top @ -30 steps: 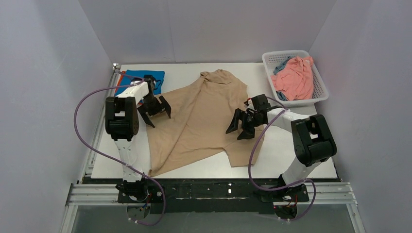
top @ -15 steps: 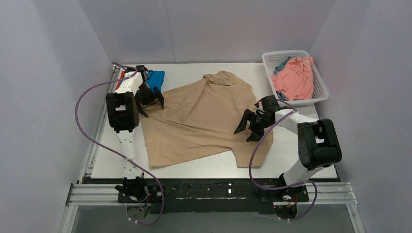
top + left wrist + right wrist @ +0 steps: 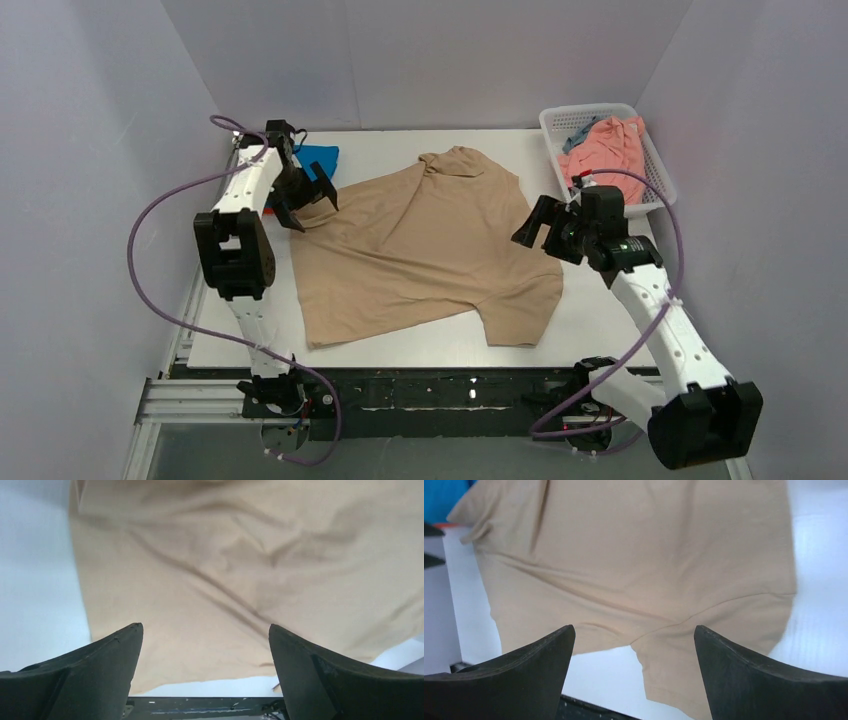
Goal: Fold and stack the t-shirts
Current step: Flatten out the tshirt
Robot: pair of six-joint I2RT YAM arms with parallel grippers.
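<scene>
The left end effector (image 3: 306, 200) hangs empty, fingers spread, over the left edge of the beige-tan t-shirt (image 3: 420, 245). The right end effector (image 3: 545, 226) gapes empty at its right edge. The shirt lies spread on the worktop (image 3: 400, 348). A bright blue t-shirt (image 3: 320, 157) lies far left, and a salmon pink t-shirt (image 3: 606, 158) fills the basket (image 3: 592, 108).

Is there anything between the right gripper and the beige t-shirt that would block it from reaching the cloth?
Nothing visible does. The right gripper hangs with jaws open over the right edge of the beige t-shirt. Its wrist view shows only that cloth and the table between the jaws. The basket stands farther back, apart from both.
</scene>
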